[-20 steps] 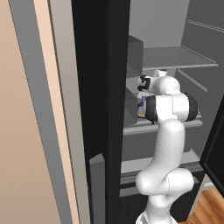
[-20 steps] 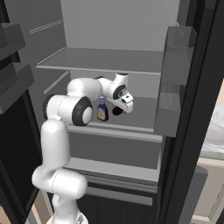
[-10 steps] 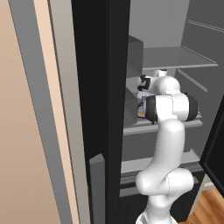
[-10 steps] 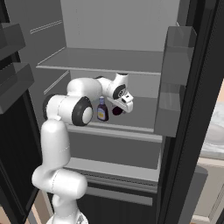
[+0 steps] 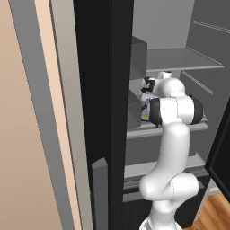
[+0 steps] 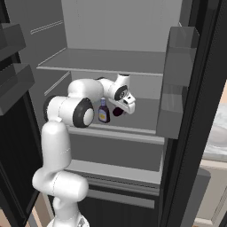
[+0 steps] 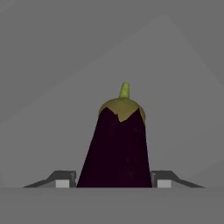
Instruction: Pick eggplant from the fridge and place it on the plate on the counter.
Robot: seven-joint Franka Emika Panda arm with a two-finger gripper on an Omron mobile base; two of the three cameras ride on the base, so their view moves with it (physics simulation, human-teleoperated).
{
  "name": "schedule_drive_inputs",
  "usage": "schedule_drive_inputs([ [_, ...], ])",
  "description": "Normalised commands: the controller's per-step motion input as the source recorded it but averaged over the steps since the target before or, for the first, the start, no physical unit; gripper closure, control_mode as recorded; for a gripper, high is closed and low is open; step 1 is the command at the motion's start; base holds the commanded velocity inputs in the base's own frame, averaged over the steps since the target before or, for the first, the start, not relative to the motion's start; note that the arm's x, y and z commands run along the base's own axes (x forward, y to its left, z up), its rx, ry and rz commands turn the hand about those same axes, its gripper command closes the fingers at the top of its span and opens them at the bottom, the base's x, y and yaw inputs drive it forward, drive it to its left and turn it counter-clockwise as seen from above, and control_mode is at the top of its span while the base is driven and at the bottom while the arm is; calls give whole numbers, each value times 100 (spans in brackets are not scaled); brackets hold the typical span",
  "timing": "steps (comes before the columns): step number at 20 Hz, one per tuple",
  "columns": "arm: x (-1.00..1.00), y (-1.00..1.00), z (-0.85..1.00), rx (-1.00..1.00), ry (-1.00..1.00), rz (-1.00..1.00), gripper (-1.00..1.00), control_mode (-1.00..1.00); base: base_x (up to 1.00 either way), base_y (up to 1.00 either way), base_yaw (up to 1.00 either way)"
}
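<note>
Dark purple and glossy, the eggplant [image 7: 117, 148] lies on the fridge [image 6: 111, 62] shelf between our gripper [image 7: 114, 178] fingers, which are pressed to its sides, with a small bottle [image 6: 103, 111] just to its left. We should lift gently, then withdraw straight back past the door bins [image 6: 175, 88].

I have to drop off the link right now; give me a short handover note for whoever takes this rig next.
Gripper: inside the fridge, fingers against both sides of the eggplant; grip looks closed on it.
Eggplant: on the middle shelf, right of a small bottle, stem pointing away from the hand.
Done: reach and grasp.
Left: lift, back out of the fridge, carry it to the plate on the counter, release.
</note>
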Motion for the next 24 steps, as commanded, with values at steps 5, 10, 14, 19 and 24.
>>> schedule_drive_inputs([
  [5, 0, 0, 0, 0, 0, 0, 100, -100, 0, 0, 0],
  [10, 0, -31, 0, 0, 0, 5, 100, -100, 0, 0, 0],
  [14, -14, -66, -10, 0, 0, 14, 100, -100, 0, 0, 0],
  [19, -37, -46, -19, 0, -1, 12, 100, -100, 0, 0, 0],
  [24, -68, -16, 0, 0, 0, 11, 100, -100, 0, 0, 0],
])
